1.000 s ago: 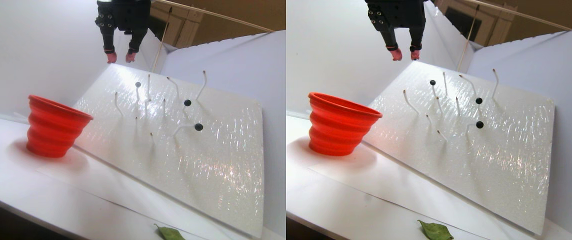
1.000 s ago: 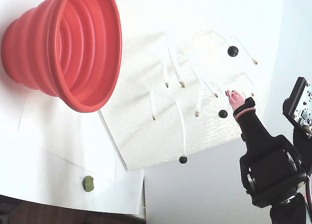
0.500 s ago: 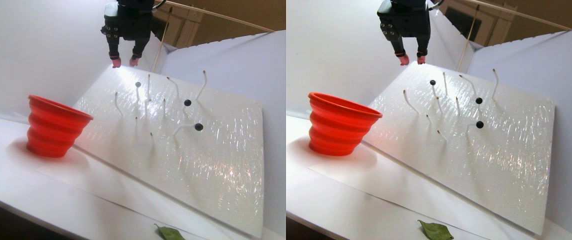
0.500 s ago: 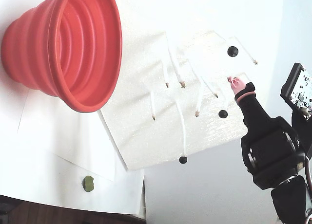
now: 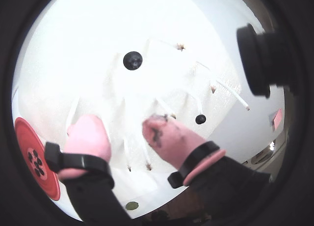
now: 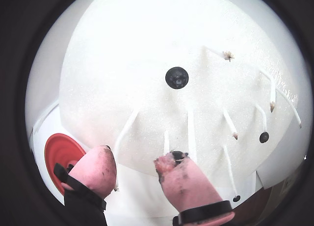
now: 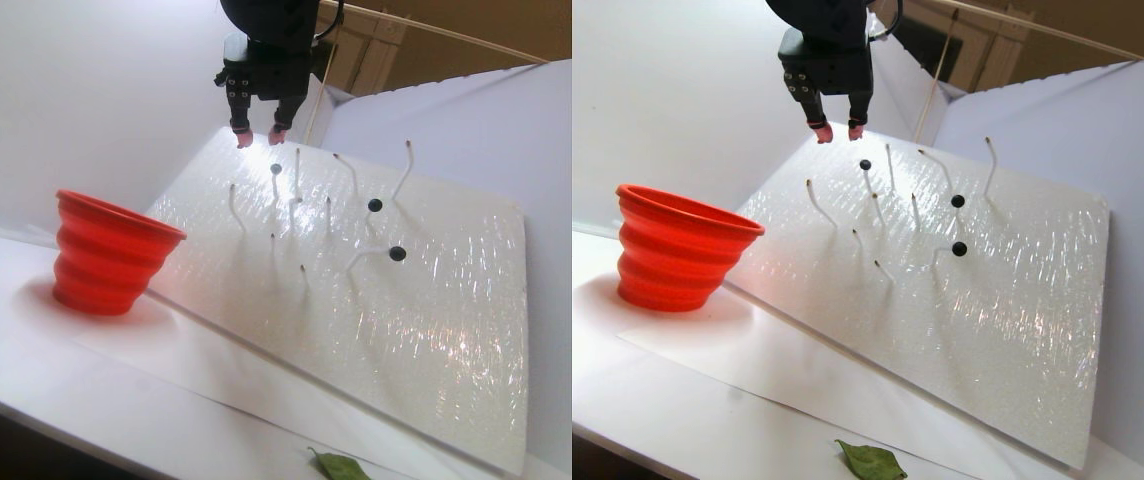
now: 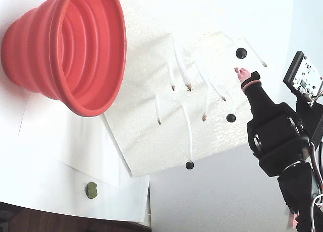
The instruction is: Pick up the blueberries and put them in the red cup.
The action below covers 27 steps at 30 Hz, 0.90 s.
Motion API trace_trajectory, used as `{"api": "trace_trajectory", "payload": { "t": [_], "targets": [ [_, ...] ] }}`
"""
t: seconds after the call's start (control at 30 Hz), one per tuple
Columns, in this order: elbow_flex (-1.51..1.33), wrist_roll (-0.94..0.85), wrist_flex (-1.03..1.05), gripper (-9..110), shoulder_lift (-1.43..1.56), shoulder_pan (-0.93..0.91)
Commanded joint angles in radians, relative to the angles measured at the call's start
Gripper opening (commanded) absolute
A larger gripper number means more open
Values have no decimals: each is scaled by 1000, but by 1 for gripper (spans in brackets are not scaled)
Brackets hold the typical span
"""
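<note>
Currently, three blueberries [image 8: 241, 53] sit on the tips of thin white stalks [image 8: 189, 136] rising from a sloped white foam board [image 7: 412, 310]; nine stalks are visible in the fixed view. One red cup [image 8: 65, 50] stands upright on the worktop [image 7: 22, 350] beside the board's lower edge. The tool [image 6: 133, 163] hangs above the uppermost berry, pink fingertips [image 6: 95, 168] moderately parted, gripping nothing

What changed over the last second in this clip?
The gripper came down and nearer the white board, its pink fingertips open and empty, closing in on the top blueberry. Nothing was grasped or released. The three blueberries on their stalks, the red cup and the green leaf stayed put.
</note>
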State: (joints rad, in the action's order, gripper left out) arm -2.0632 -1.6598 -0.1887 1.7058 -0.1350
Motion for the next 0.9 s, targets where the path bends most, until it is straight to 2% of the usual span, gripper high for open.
{"api": "trace_trajectory", "payload": {
  "t": [0.0,0.87],
  "targets": [
    [140,-11,-32,17,-2,-60],
    [345,-43,-54,18,-196,-103]
  ]
}}
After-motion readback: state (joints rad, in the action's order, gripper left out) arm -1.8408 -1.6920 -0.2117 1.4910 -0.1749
